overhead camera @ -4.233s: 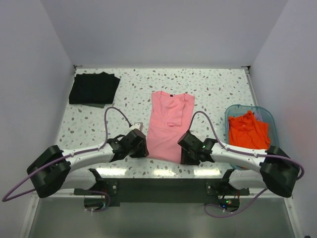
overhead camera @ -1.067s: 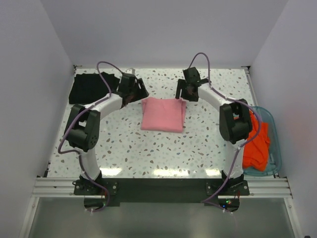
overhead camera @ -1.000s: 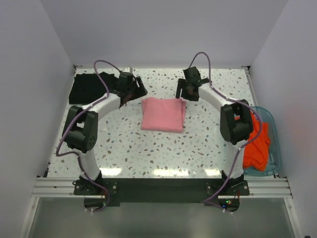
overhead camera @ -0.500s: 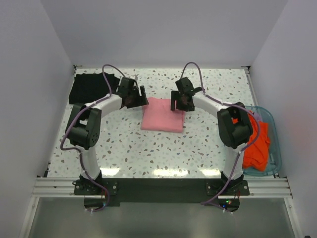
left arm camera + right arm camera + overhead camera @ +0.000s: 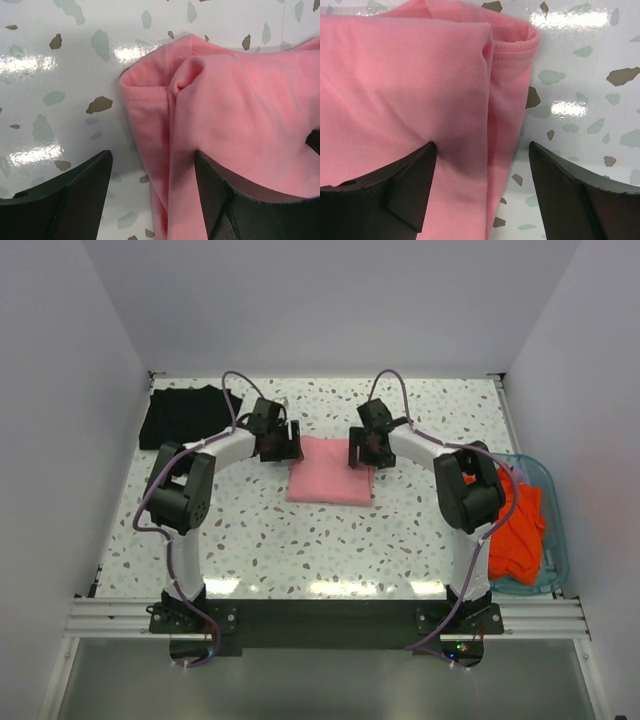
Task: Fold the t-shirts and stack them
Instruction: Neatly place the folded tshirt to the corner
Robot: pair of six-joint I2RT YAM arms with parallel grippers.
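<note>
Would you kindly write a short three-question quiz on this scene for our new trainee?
1. True or false: the left gripper and the right gripper both stand open at far corners of the folded pink t-shirt.
2. Where does the black t-shirt lie? A) far left corner of the table B) on the pink t-shirt C) in the right gripper
3. Fill in: the orange-red t-shirt lies in the teal ____.
Key: 1 true; 2 A; 3 tub.

A white table [image 5: 250, 530] flecked with grey and brown chips sits boxed in by 3 plain pale walls [image 5: 330, 300], light glaring in bright patches [image 5: 330, 587] near its front aluminium rail [image 5: 110, 614].
</note>
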